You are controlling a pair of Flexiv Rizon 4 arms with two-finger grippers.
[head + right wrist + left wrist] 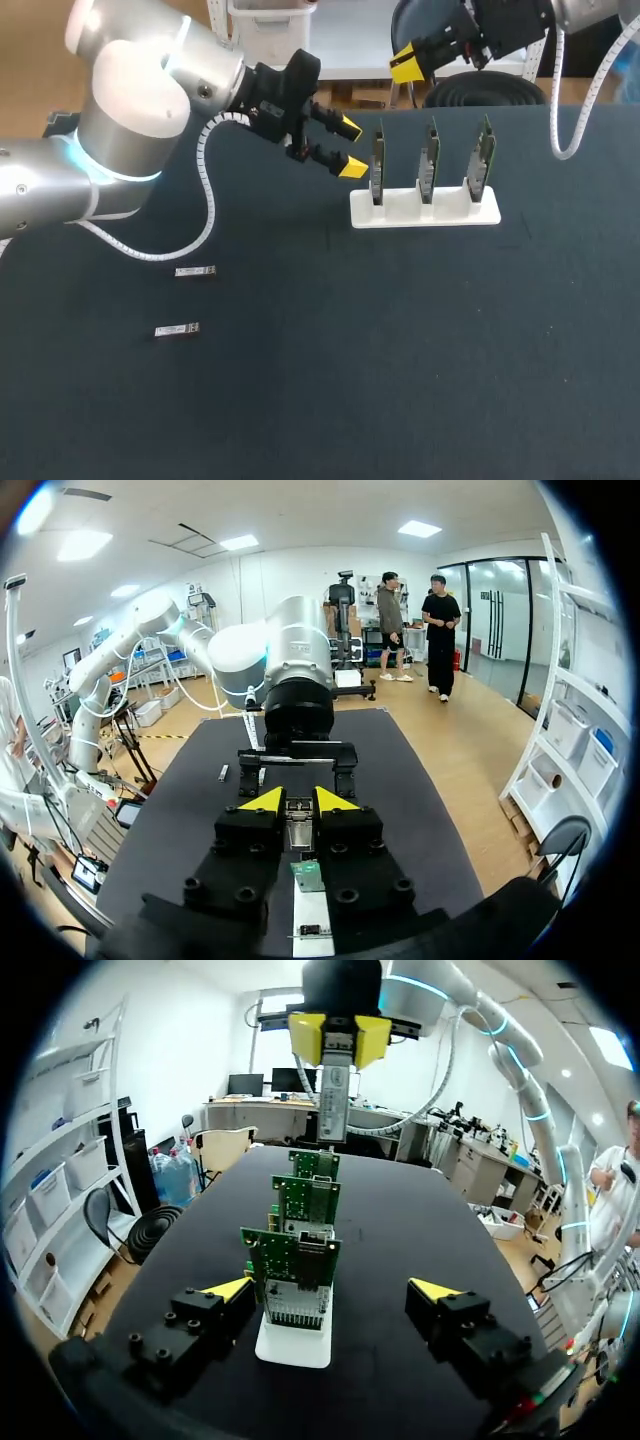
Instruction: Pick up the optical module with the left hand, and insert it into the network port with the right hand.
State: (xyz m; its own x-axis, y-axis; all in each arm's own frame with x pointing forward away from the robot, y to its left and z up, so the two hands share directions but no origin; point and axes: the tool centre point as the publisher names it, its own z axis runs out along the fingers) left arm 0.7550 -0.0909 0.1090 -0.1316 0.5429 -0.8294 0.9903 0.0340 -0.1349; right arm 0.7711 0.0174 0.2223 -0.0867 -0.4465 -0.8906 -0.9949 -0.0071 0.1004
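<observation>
**While the left gripper (351,147) hangs empty, an optical module (333,1100) is gripped by the right gripper (298,802)**

As seen in the head view, a white holder (424,210) is set on the dark table (400,380), with three circuit boards (428,160) stood upright in it in a row. The left gripper is held just beside one end of that row, above the table, its yellow-tipped fingers spread wide with nothing between them. In the left wrist view the boards are lined up one behind another ahead of those fingers, and a metal network port (314,1244) is seen on the nearest board. The right gripper is held high, above the row, between its ends. Its tips are pressed on the optical module from two sides, and the module hangs down from them. Contact between module and boards cannot be told. Two further modules, one (196,271) and another (177,330), are left flat on the table, well apart from the holder, on the left arm's side.
</observation>
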